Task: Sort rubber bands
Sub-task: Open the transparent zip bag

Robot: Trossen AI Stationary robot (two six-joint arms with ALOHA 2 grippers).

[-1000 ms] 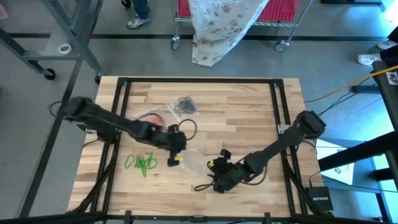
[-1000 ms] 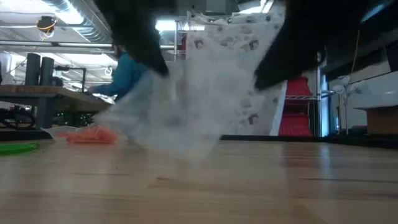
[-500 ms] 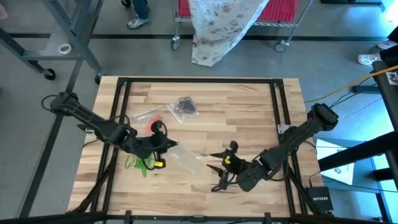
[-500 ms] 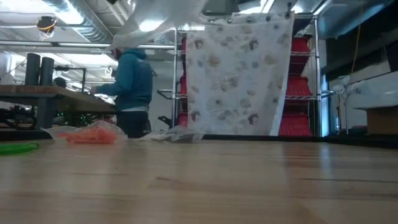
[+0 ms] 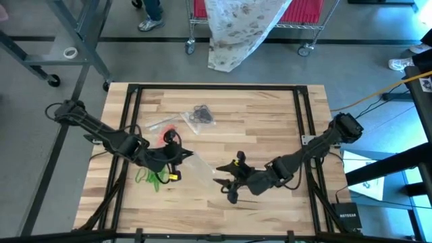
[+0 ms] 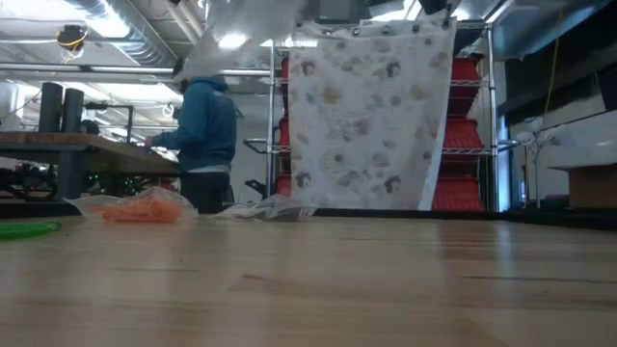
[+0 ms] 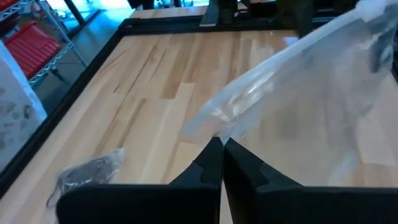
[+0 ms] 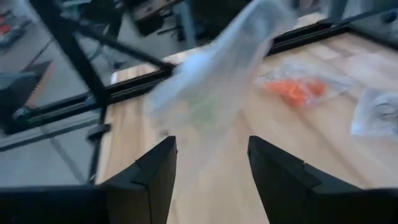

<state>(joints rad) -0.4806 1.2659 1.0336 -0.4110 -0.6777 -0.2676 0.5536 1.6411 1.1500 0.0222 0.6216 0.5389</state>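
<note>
While the wooden table (image 5: 270,111) is bare toward its far right corner, the clear bag (image 5: 201,169) hangs above its middle. Left gripper (image 5: 183,157) is clamped on the bag's edge; right gripper (image 5: 225,181), fingers apart and grasping nothing, has moved in toward the bag. Green rubber bands (image 5: 152,177) lie left of the bag, orange ones (image 5: 164,128) and black ones (image 5: 200,113) beyond it. A person (image 6: 205,130) stands behind the table.

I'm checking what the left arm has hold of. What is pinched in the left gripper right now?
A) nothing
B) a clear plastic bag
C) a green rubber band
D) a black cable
B: in the left wrist view the left gripper is shut on a corner of the clear plastic bag, which hangs lifted off the table.
</note>
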